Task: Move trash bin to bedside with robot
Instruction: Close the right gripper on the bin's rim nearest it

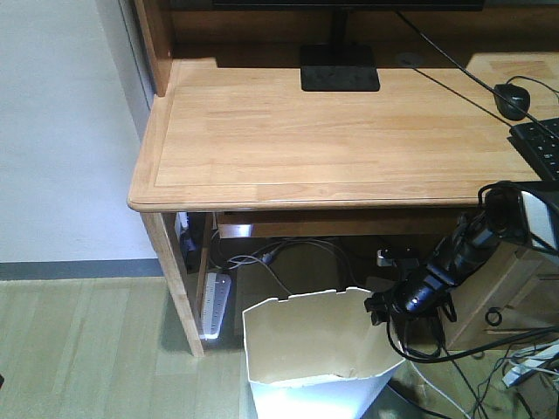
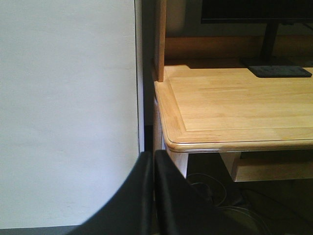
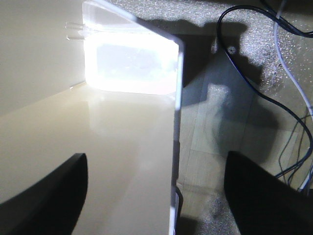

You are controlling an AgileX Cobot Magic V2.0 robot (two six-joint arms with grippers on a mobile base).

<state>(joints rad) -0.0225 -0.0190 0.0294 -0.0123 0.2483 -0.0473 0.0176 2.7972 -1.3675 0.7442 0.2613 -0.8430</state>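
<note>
The white trash bin with a faceted rim and cream inside stands on the floor just in front of the wooden desk. My right gripper, on the thin black arm, is at the bin's right rim. In the right wrist view this gripper is open and straddles the bin's wall, with one finger inside and the other outside over the floor. My left gripper is shut and empty, held level well back from the desk, facing its left corner. The bedside is out of view.
The light wooden desk holds a monitor base, a mouse and a keyboard. A power strip and cables lie under it. More cords trail on the floor to the right. A white wall is on the left.
</note>
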